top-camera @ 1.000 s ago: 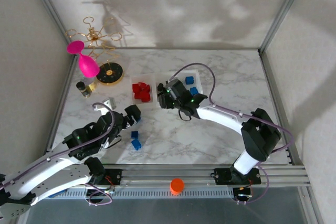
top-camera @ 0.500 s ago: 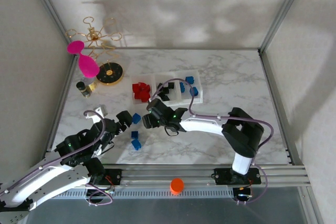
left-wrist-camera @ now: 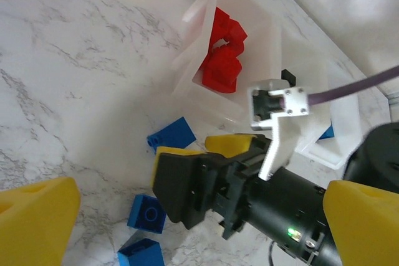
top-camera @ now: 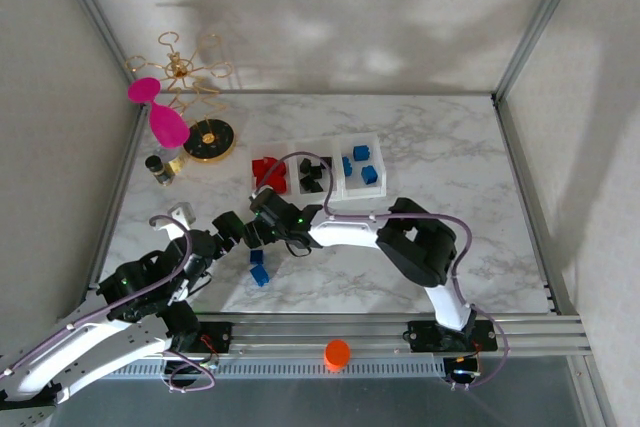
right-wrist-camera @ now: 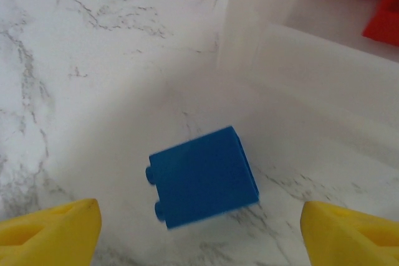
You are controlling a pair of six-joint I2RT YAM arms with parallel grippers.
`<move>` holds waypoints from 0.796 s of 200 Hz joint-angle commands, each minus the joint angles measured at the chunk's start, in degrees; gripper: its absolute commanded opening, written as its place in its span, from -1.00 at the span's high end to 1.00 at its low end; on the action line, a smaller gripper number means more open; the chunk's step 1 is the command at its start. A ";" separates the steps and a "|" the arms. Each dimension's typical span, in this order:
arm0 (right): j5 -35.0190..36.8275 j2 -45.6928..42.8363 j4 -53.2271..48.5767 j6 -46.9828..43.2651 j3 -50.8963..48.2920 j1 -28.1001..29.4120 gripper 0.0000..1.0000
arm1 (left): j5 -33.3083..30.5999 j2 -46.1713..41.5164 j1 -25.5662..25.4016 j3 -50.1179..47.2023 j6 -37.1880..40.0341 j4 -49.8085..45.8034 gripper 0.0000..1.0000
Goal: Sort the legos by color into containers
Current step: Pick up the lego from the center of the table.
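Three blue legos lie loose on the surface point(top-camera: 430, 147), near the front of the bins point(top-camera: 333, 162).

Item to pick: one oblong blue lego point(right-wrist-camera: 202, 175), lying on its side with its studs toward the left of the right wrist view, just beside a corner of the red bin point(right-wrist-camera: 240, 29).

State of right claw point(right-wrist-camera: 199, 241): spread, hovering over that lego, one finger to each side, neither touching.

State of left claw point(left-wrist-camera: 199, 228): spread, empty, close to the right one.

Other two blue legos point(top-camera: 260, 275): together, nearer the arm bases.

Step, as judged: approach to a pick.

Next move calls for a straight descent, then closing across the lego's studded end and base. The bin wall alongside leaves little room.

Destination: blue bin point(top-camera: 360, 139), right end of the row. Red legos point(top-camera: 268, 172) and black legos point(top-camera: 310, 175) sit in their own bins.
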 commanded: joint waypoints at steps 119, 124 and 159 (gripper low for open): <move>4.78 8.60 -4.77 -8.27 9.27 0.05 -0.24 | -1.78 -0.08 0.46 -0.60 -0.88 -1.02 -0.99; 4.78 8.32 -4.78 -8.27 9.07 0.04 -0.20 | -1.76 -0.08 0.49 -0.60 -0.87 -0.90 -0.99; 4.05 5.07 -4.39 -8.02 7.36 -0.01 0.07 | -1.54 0.17 0.54 -0.35 -0.62 -0.23 -0.99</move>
